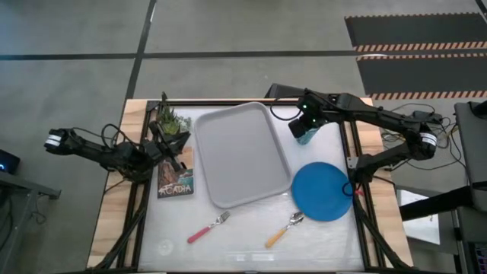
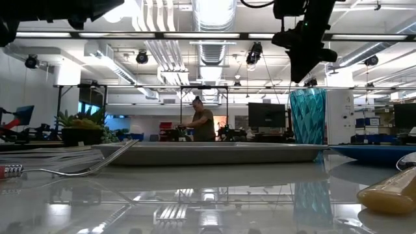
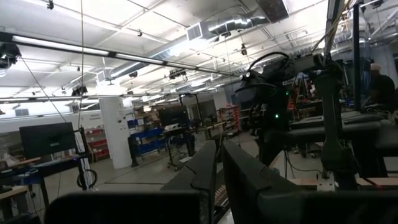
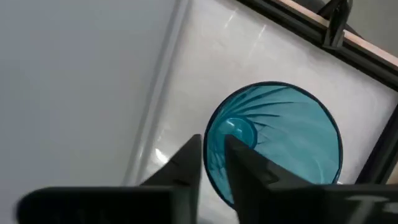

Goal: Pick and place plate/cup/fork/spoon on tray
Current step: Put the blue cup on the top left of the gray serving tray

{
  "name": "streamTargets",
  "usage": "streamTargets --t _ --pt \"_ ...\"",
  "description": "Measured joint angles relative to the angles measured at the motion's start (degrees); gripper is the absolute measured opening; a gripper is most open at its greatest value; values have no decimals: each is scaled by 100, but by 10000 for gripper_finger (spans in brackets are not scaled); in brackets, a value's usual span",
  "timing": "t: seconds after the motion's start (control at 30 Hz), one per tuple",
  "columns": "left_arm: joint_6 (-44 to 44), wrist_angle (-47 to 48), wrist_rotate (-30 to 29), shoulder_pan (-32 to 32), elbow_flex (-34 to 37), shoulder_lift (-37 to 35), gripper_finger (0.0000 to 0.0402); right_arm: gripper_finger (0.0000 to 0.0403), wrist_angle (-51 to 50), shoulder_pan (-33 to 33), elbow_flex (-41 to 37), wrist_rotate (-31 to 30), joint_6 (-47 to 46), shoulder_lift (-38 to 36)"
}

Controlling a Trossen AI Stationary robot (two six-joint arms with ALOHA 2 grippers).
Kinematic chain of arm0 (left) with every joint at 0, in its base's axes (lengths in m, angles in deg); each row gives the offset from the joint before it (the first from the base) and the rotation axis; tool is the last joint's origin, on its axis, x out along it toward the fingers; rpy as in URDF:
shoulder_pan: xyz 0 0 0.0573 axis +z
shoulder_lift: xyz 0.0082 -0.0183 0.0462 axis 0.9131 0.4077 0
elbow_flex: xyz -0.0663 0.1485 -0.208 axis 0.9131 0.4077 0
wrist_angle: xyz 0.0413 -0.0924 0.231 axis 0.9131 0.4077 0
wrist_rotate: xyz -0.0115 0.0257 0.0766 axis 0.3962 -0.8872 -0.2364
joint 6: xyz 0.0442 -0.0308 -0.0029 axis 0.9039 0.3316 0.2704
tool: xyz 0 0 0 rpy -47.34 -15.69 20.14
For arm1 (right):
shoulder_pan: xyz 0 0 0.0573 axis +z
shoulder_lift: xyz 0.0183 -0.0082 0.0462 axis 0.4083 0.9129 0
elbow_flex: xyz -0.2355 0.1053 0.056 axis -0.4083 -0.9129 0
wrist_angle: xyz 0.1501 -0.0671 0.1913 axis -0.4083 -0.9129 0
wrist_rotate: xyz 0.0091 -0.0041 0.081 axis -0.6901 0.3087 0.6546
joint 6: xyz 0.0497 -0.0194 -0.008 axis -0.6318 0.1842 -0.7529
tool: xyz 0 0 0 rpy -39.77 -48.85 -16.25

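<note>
Right claw [image 4: 214,163] astride cup [image 4: 280,137] rim

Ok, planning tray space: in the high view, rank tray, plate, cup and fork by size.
1. tray
2. plate
3. fork and cup: unsure, the right tool partly covers the cup.

Cup [image 1: 306,135] just right of tray [image 1: 242,152]

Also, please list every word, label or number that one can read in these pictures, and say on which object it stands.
"ACADIA": white letters low on the book cover, high view; slightly blurred, so this is my best reading.
The screens in the room behind, low view: too small to read.
No text shows on the tray, plate, cup, fork or spoon.
</note>
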Motion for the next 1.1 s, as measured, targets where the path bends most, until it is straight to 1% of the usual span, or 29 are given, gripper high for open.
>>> streamTargets --t 0.13,0.23,0.33,0.43,0.5,0.6,0.7,0.83,0.87,1.0,1.1 --pt "-1 2 0 0 16 -44 11 133 10 7 -13 -316 17 42" --pt "-2 -7 0 0 16 -60 11 173 7 4 -56 -339 84 172" --pt "-2 -9 0 0 16 -58 11 197 14 11 -66 -334 147 341" --pt "-2 -13 0 0 21 -73 11 201 12 9 -66 -336 192 538" --pt "-2 -10 0 0 21 -71 11 194 8 9 -66 -331 225 667" --pt "-2 -9 0 -1 21 -71 11 165 -4 9 -28 -210 222 814" --pt "-2 4 0 -2 23 -91 11 116 -42 9 14 -179 203 888" --pt "-2 6 0 -2 23 -97 11 34 -144 9 69 -178 208 949" --pt "-2 6 0 0 23 -97 11 22 -184 9 97 -180 211 948" --pt "-2 6 0 -1 23 -95 11 12 -332 7 273 -183 228 915" --pt "-2 4 0 0 23 -95 11 10 -411 9 549 -234 315 877"
